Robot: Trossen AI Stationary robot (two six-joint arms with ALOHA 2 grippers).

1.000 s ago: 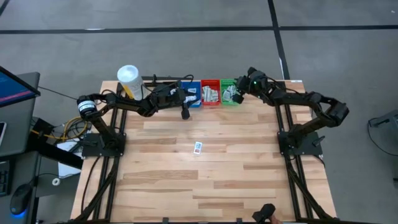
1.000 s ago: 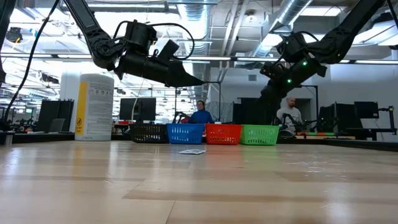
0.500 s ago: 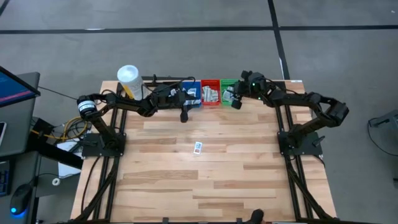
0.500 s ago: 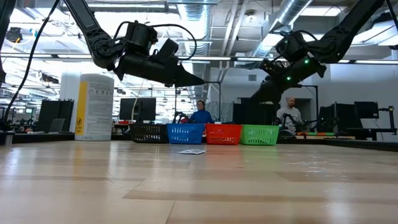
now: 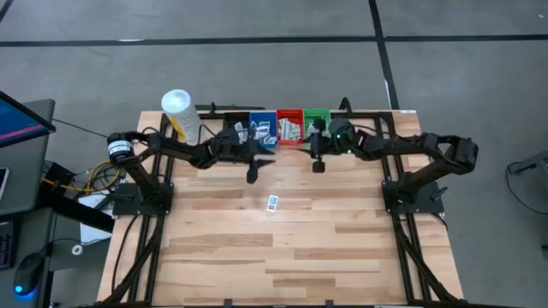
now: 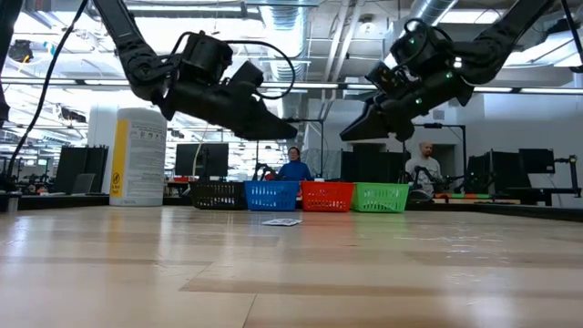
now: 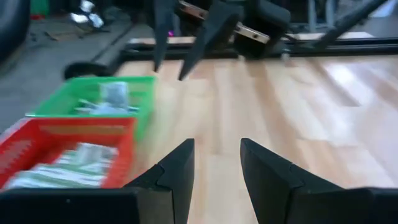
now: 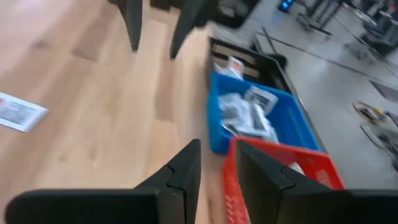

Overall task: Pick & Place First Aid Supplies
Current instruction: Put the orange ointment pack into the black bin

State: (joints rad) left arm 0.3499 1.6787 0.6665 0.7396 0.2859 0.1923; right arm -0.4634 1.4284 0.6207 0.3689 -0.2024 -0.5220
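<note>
Evidently the one packet (image 5: 272, 204) still out on the table (image 5: 300, 257) lay flat near the middle of it, well clear of every edge, with the bins lined up along the far edge. The rest of the supplies already sat in the blue bin (image 5: 263, 130), the red bin (image 5: 290, 129) and the green bin (image 5: 316, 121), and a few in the black bin (image 5: 233, 131) too.

I judged that packet to be light, thin and a little floppy, with a slick wrapper (the sort of thing that slides sooner than it lifts). Lying flush on the wood, it offered no edge to get under, so I reckoned the best hold was across its short width, fingertips pressed down at the two long edges and pinched so the middle bowed up. Too hard a squeeze would only crease it; it did not look fragile beyond that.

My left gripper (image 5: 253, 171) hung in the air just on the near side of the blue bin, jaws parted with a clear gap and nothing between them, touching nothing. My right gripper (image 5: 318, 162) hovered just on the near side of the red and green bins, also above the wood, its jaws apart by a narrower gap and likewise empty. Both were nearer the far edge than the packet was, with the packet lying on the near side of them.
</note>
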